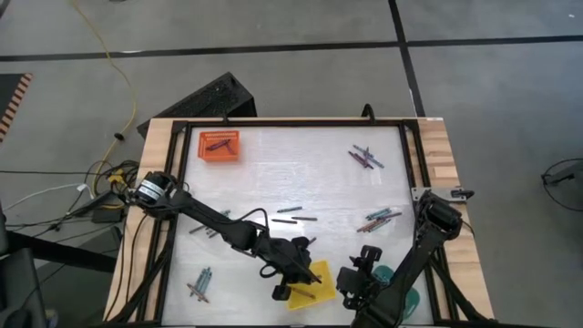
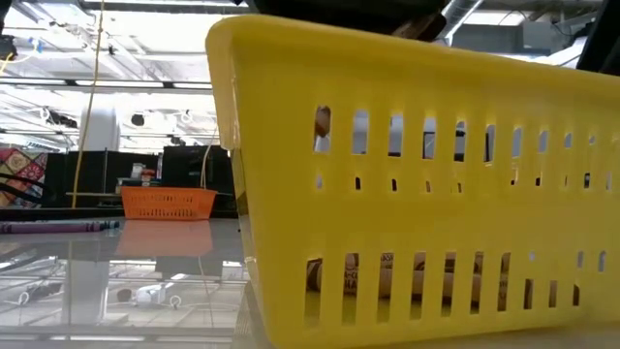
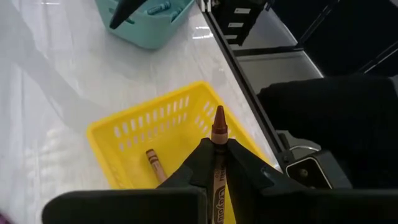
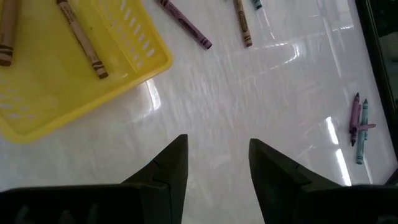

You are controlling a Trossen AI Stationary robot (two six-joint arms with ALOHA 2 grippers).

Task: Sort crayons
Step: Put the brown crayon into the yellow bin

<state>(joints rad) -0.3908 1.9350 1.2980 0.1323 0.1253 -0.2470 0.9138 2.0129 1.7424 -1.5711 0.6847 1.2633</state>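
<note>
Your left gripper [image 3: 217, 155], clamped on a brown crayon [image 3: 218, 127], hovers over the yellow tray [image 3: 115, 134]; next, release it inside, right gripper [image 4: 217, 163] waiting agape.

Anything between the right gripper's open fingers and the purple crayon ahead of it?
Nothing: right wrist view shows bare white tabletop between the right gripper and the purple crayon.

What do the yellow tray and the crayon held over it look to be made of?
The yellow tray looks like moulded plastic: uniform glossy colour, thin walls pierced by regular slots. The brown crayon, pinched in the left end effector above the tray, appears to be wax with a printed paper wrapper, its bare tip darker and pointed. Neither can be confirmed by sight alone.
</note>
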